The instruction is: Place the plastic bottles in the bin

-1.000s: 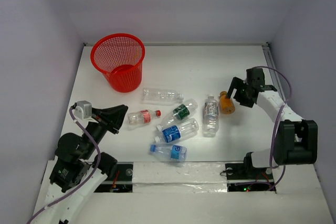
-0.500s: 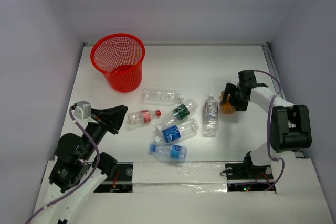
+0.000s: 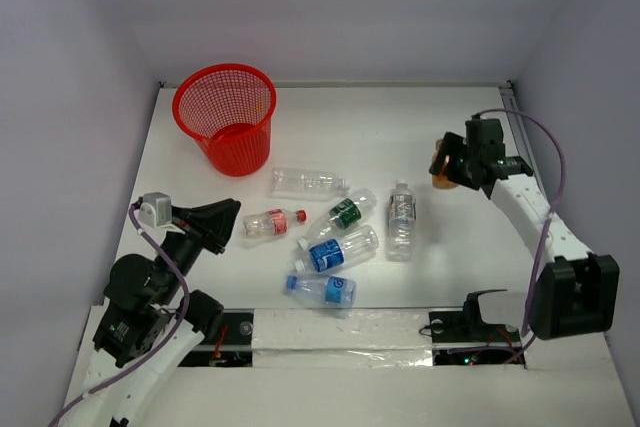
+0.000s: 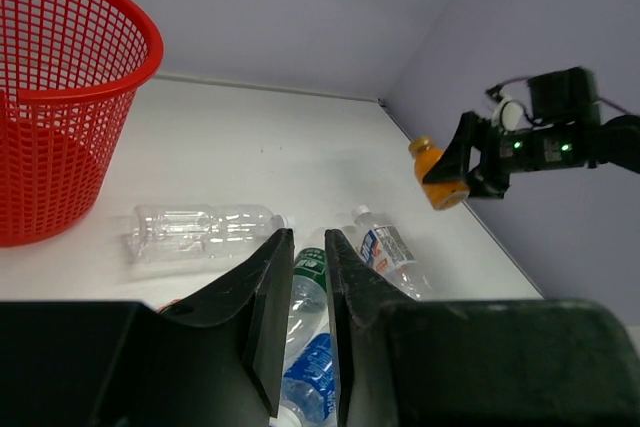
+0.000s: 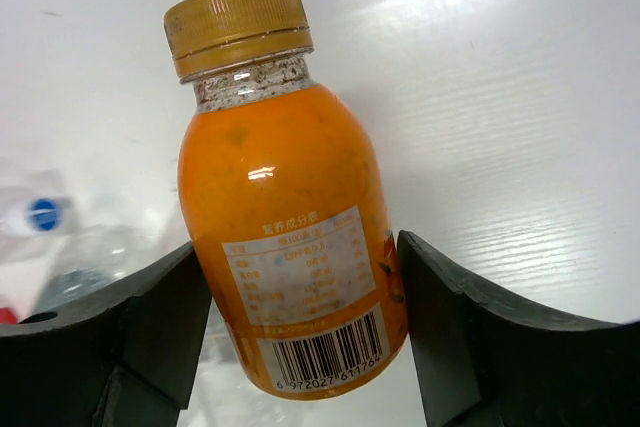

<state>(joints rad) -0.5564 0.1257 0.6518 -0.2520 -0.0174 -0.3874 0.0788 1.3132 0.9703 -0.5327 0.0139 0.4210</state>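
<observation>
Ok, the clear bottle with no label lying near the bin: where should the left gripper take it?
Take the unlabelled bottle across the middle of its body, coming down from above. It lies flat on its side, cap to the right, with bare table along both long sides, so the jaws can straddle it. The left gripper is barely open, so probably widen it first.

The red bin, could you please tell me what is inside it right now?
From the top view, only the red bin's own floor and mesh wall show, and no bottle is visible inside. Its near wall hides a strip of the floor.
</observation>
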